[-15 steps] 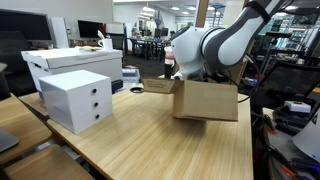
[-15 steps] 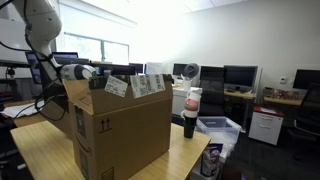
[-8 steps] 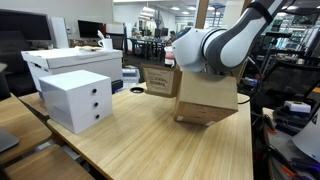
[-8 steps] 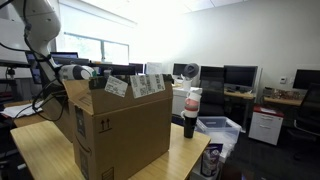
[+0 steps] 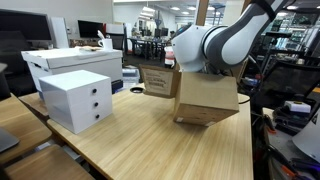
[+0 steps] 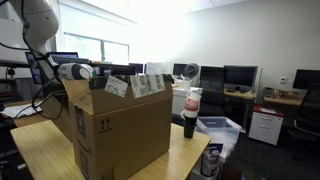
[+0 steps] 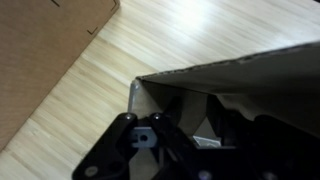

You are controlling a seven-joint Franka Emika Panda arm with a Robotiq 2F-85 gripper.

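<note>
A brown cardboard box (image 5: 210, 102) stands on the wooden table (image 5: 130, 145); it also shows in an exterior view (image 6: 120, 135). My gripper (image 5: 177, 70) is at the box's top edge, open around one of its flaps (image 5: 160, 80), which stands tilted up. In the wrist view my dark fingers (image 7: 195, 118) straddle the flap's edge (image 7: 240, 68), with the table below. In an exterior view the gripper (image 6: 84, 72) sits at the box's far top corner. The inside of the box is hidden.
A white drawer unit (image 5: 77, 98) and a larger white box (image 5: 70, 60) stand on the table beside the cardboard box. A dark bottle (image 6: 190, 112) and a snack bag (image 6: 212, 160) are by the box's other side. Office desks and monitors lie behind.
The flap went from lying flat outward to tilted up, and the box shifted a little. In the last half second almost nothing moved.
</note>
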